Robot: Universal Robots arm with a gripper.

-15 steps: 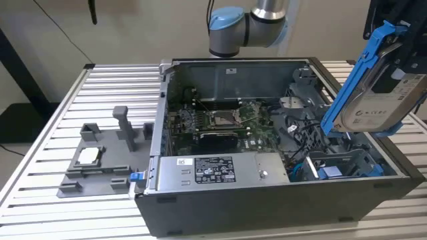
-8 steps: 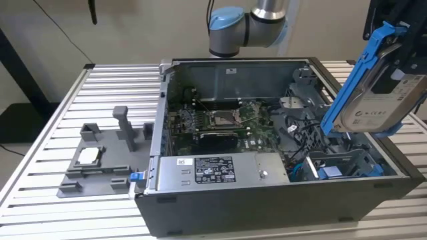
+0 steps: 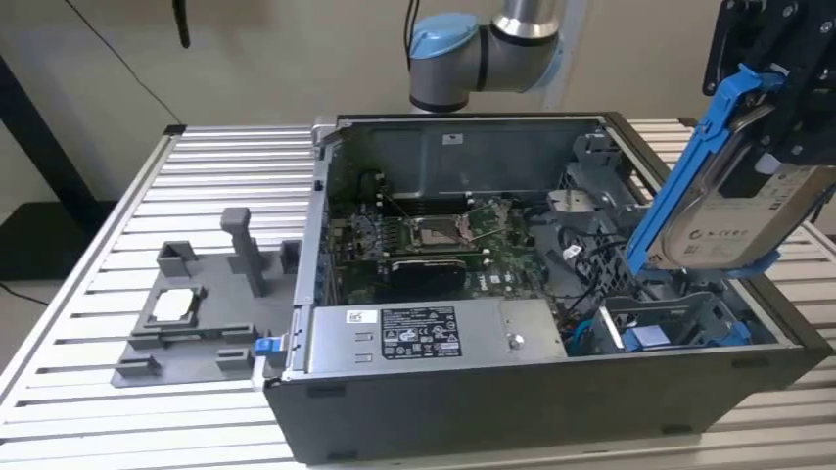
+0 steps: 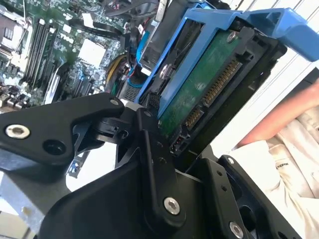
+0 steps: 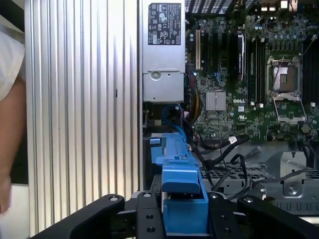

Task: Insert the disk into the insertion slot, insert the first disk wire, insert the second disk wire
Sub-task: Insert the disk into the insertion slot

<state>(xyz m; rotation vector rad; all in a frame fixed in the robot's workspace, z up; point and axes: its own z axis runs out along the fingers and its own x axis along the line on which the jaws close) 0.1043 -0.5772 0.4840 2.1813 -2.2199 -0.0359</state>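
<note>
The disk (image 3: 738, 225), silver-grey with a white label in a bright blue carrier, hangs tilted on edge above the case's corner at the exterior view's right. My gripper (image 3: 781, 93) is shut on its upper end. In the first wrist view the blue carrier (image 5: 182, 196) sits clamped between the black fingers (image 5: 222, 216) of the gripper (image 5: 182, 219). The second wrist view shows the disk's green circuit side and connectors (image 4: 199, 84). The insertion slot (image 3: 660, 328), a grey cage, lies just below the disk's lower end. Black and blue cables (image 3: 581, 264) lie loose beside the cage; which are the disk wires I cannot tell.
The open dark-grey case holds the motherboard (image 3: 432, 235) and a silver power-supply box (image 3: 418, 333). A grey fixture (image 3: 196, 313) stands on the slatted table (image 3: 222, 166) at the exterior view's left. A person's arm (image 4: 279, 124) and white sleeve (image 5: 10, 55) are close to the case.
</note>
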